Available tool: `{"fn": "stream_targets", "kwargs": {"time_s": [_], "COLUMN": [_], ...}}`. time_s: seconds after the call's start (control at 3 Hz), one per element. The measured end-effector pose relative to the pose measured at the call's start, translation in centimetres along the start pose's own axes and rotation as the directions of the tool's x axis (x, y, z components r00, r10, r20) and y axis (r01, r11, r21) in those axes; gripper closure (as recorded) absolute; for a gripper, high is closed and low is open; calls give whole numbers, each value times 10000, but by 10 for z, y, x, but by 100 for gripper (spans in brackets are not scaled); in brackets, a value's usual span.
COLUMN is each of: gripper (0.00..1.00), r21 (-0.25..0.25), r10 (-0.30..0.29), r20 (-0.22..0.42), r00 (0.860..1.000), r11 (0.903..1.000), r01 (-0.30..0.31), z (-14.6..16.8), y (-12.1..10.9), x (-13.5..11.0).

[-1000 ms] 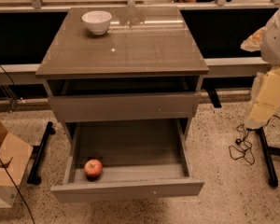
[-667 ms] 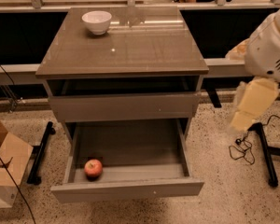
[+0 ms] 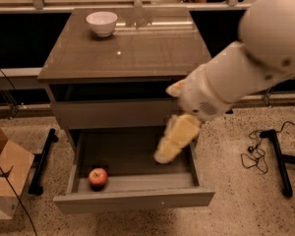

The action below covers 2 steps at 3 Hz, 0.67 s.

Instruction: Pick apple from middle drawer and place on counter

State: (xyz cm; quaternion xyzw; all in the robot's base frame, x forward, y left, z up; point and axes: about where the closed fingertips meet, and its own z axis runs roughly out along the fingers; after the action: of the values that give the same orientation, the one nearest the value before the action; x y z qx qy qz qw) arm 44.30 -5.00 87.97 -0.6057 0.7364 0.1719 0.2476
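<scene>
The apple, small and red, lies in the front left corner of the open middle drawer, which is pulled out towards me. My gripper hangs over the right half of the drawer's inside, on the end of the big white arm that reaches in from the upper right. It is well to the right of the apple and apart from it. The counter is the glossy grey-brown top of the cabinet above.
A white bowl stands at the back left of the counter. A shut drawer front sits just above the open one. A cardboard box stands on the floor at left. Cables and a black stand leg lie at right.
The arm has swung in from the right edge of view to the left and down, and the gripper now hangs over the open drawer. The apple has not moved.
</scene>
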Motion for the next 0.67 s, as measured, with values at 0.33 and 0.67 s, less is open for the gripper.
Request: {"fn": "stream_targets", "kwargs": {"time_s": [0.33, 0.67], "gripper": [0, 0], "r21": [-350, -321], "r10": [-53, -43], "r20": [1136, 1143], "r00": [9935, 9934], "r11": [9993, 9995], "r01": [93, 80], "z": [66, 66], "y": [-24, -25], "x": [-25, -25]}}
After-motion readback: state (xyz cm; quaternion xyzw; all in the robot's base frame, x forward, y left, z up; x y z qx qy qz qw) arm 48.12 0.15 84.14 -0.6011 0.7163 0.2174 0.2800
